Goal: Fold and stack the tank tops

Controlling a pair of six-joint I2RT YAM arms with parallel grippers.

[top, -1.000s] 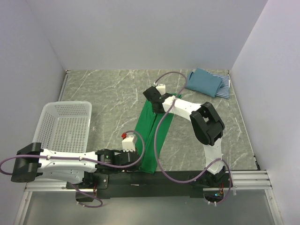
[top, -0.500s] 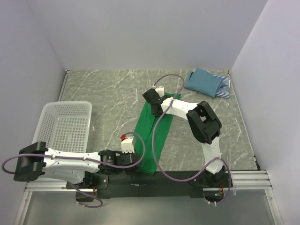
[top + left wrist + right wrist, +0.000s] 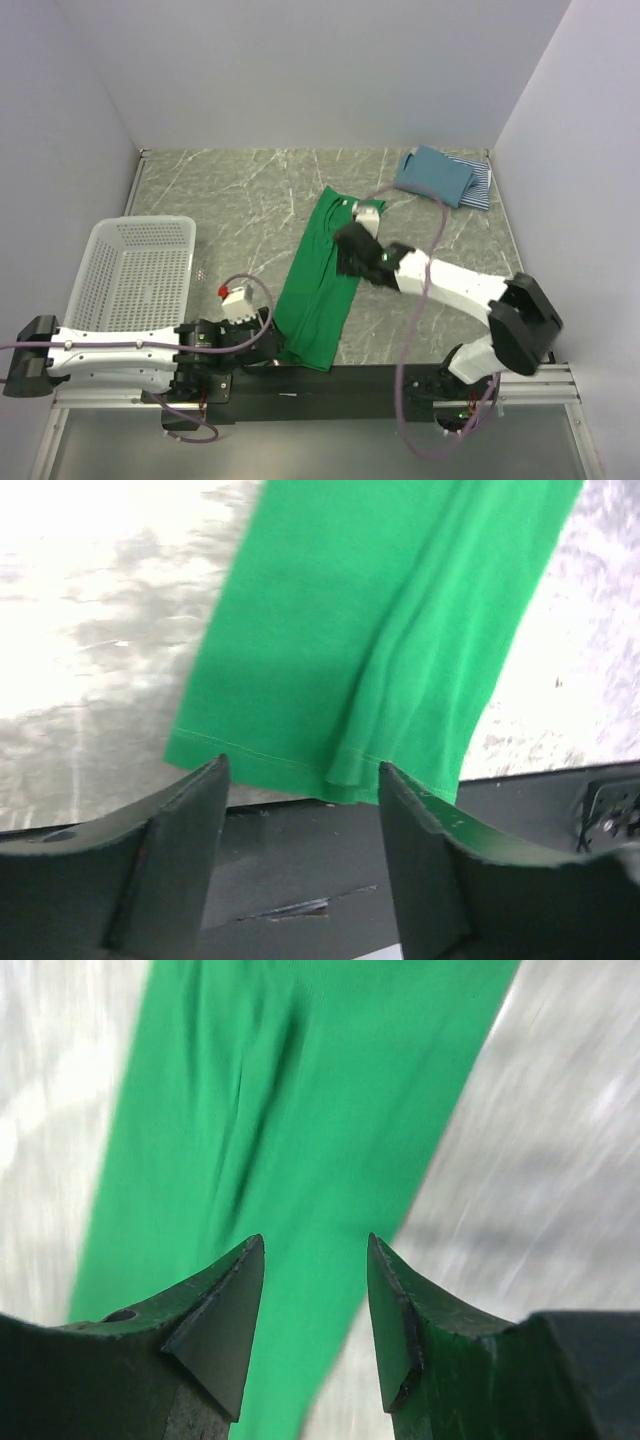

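Supervisor: Claws?
Me: I see both spread, gripping nothing. The green tank top (image 3: 318, 280) lies flat on the table (image 3: 230, 200), hem just ahead of my left gripper (image 3: 300, 780), far half under my right gripper (image 3: 315, 1250).

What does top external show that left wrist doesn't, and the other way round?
Only top external: the white basket, and the teal top lying on the striped top in the far right corner. Only left wrist: the left tool open and empty, and the near hem's stitching. Both: the green top stretched long on the table.
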